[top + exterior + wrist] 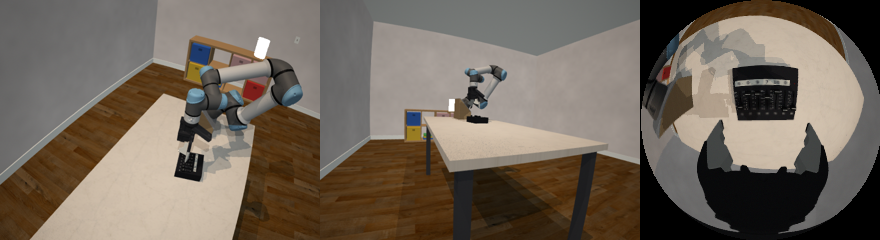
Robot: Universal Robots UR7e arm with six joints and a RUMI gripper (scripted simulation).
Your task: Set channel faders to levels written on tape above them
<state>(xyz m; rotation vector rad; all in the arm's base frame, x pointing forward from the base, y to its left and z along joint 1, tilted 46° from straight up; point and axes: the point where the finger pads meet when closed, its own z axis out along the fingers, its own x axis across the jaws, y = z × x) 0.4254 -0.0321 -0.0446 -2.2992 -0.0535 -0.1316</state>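
Tape too tiny to read!
Beyond the open fingertips, the lighting desk's (pixel 765 93) tape strip (pixel 762 82) levels blur; fader caps too small to place, and one finger (pixel 186 155) covers its rear corner from above.

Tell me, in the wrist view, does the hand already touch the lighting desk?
No, the open hand is above the table, and bare table surface separates both fingers from the lighting desk.

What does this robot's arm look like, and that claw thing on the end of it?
The arm is made of white tubes linked by dark grey joints with light blue round caps and thin black rings. The gripper has a blocky black body and two tapering, pointed grey fingers. No cables or lettering show.
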